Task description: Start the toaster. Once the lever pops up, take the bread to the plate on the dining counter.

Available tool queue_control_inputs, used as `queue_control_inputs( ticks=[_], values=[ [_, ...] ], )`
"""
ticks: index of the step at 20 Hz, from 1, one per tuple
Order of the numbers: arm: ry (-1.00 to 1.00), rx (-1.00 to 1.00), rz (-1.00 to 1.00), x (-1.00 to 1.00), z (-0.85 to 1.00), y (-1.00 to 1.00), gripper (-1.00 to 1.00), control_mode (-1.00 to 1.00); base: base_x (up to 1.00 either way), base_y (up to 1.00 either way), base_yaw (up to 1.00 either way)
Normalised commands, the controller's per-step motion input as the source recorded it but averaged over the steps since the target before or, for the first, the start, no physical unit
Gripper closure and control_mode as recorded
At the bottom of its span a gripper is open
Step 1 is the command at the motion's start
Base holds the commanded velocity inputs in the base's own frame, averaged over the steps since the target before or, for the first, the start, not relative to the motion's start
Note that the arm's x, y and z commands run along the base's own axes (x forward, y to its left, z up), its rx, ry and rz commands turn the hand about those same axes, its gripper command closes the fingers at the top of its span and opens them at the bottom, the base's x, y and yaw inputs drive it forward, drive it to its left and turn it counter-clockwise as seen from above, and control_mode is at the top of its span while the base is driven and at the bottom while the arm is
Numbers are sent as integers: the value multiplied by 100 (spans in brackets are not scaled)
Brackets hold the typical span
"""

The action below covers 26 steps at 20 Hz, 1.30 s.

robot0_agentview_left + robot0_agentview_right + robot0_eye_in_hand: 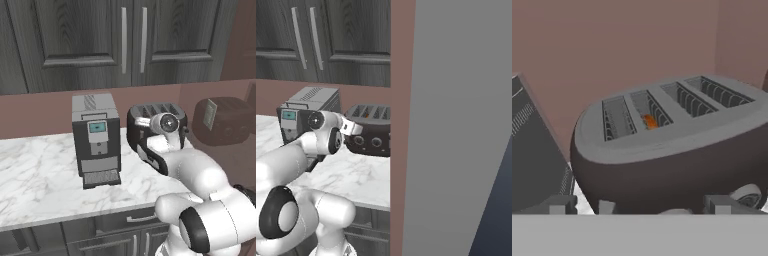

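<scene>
I can read no brand or writing anywhere; the coffee machine (96, 139) carries a small blue screen on its front, but nothing on it is legible. The toaster (150, 116) stands on the marble worktop (40, 175) just right of that machine, against the brown wall, with two round knobs on its front in the right base view. Its grey top has four slots, and in the hand view a small orange-brown bit of the bread (649, 121) shows low in the second slot from the left; the other slots look bare. My gripper (639, 205) sits close against the toaster's front, my fingertips (560, 204) apart at the bottom of the hand view, jaws fairly wide and holding nothing
</scene>
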Motion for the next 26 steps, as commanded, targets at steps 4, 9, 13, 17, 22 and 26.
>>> queue_control_inputs(
  ticks=[4, 9, 13, 17, 22, 26],
  values=[
    [0, -2, 8, 3, 3, -13, -100, -100, 0, 0, 0],
    [-1, -1, 16, 14, 0, -14, -100, -100, 0, 0, 0],
    [0, -1, 14, 9, 3, -18, -100, -100, 0, 0, 0],
    [0, -1, 6, 0, 3, -35, -100, -100, 0, 0, 0],
    [0, -10, 0, 0, 0, -23, -100, -100, 0, 0, 0],
    [-1, -17, 0, 0, 1, 0, -100, -100, 0, 0, 0]
  ],
)
